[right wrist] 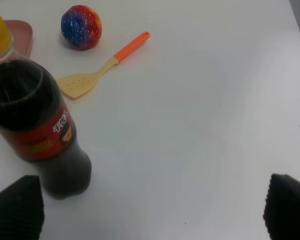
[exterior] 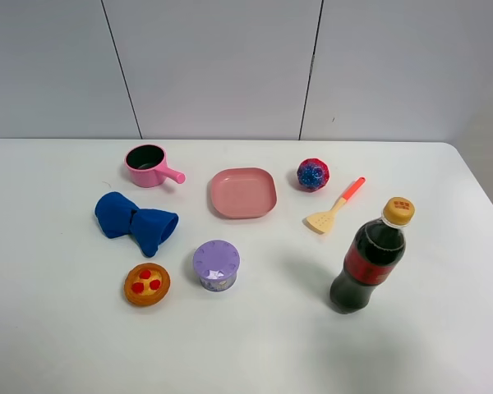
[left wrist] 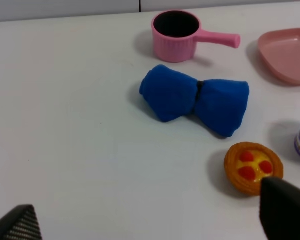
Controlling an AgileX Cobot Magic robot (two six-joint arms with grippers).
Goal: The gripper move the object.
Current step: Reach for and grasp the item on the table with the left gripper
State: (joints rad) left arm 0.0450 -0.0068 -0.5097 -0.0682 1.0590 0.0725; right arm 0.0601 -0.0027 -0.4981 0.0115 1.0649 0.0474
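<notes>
Neither arm shows in the exterior high view. In the left wrist view my left gripper (left wrist: 150, 220) is open and empty, its black fingertips (left wrist: 285, 207) wide apart above the white table, close to an orange fruit tart (left wrist: 253, 167) and short of a blue cloth bow (left wrist: 196, 99). In the right wrist view my right gripper (right wrist: 152, 210) is open and empty, with one black fingertip (right wrist: 17, 205) beside the base of a dark cola bottle (right wrist: 37, 125). Bare table lies between its fingers.
On the white table (exterior: 57, 328) stand a pink pot (exterior: 148, 165), the blue bow (exterior: 135, 220), a pink plate (exterior: 243, 193), a red-blue ball (exterior: 312, 174), a yellow spatula with an orange handle (exterior: 335, 205), a purple cup (exterior: 216, 264), the tart (exterior: 146, 284) and the bottle (exterior: 371, 258).
</notes>
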